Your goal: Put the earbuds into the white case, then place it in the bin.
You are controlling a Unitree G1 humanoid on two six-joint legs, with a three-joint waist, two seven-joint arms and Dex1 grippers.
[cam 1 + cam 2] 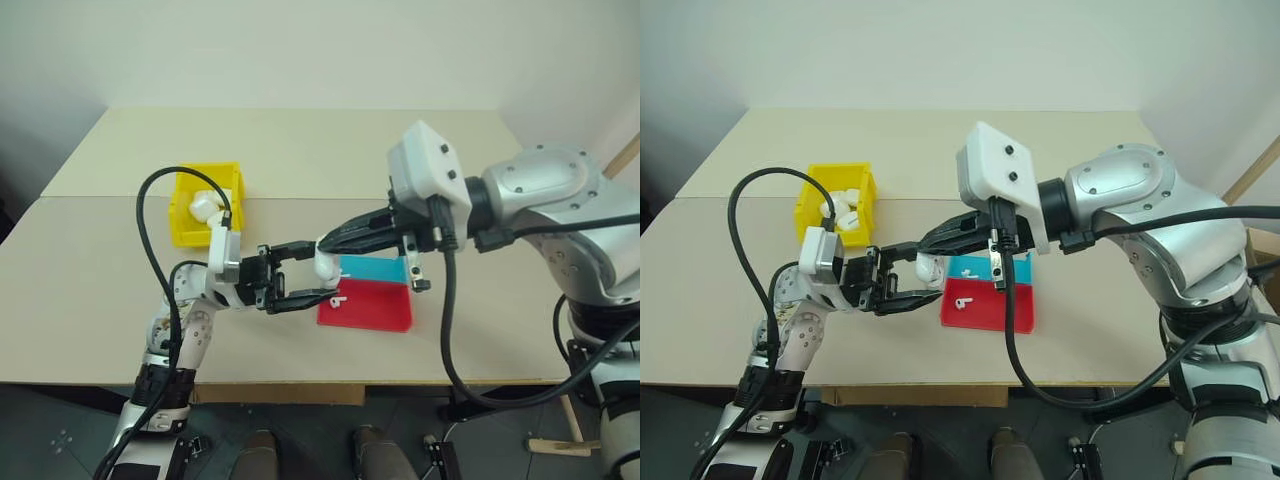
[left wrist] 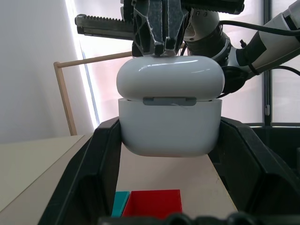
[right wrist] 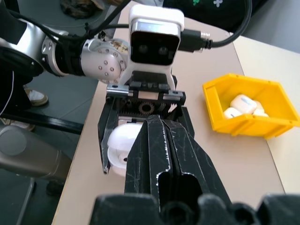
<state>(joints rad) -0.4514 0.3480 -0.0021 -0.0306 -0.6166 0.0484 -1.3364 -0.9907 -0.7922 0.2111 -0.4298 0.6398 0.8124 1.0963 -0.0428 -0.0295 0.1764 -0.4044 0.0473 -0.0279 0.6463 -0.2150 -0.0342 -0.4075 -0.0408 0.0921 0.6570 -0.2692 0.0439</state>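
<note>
- Head views first: left gripper (image 1: 305, 272) is clamped on the white case (image 1: 326, 264), holding it high in the air by the left edge of the red and blue tray (image 1: 385, 312). The right gripper (image 1: 327, 241), fingers pressed together, comes in from the other side with its tips at the top of that case. One earbud (image 1: 338, 297) lies on the red half of the tray and one on the blue. The yellow bin (image 1: 184, 227) stands on the surface well to the robot's left and already holds several white cases (image 1: 205, 206).
- Left wrist view: the case sits between the two black fingers (image 2: 89, 164), gripped by its lower half. Its lid looks down, or very nearly so, with only a thin seam at the hinge. The right gripper's closed tips (image 2: 157, 44) touch the lid from above. The tray shows far below.
- Right wrist view: the right gripper's fingers (image 3: 164, 154) are shut side by side over the rounded case (image 3: 119, 140). The bin lies off to one side on the surface.
- Progress, as I judge it: whether a pair of earbuds is already inside the case I cannot tell. With the case shut, loading looks finished, and the drop into the bin is not yet done.
</note>
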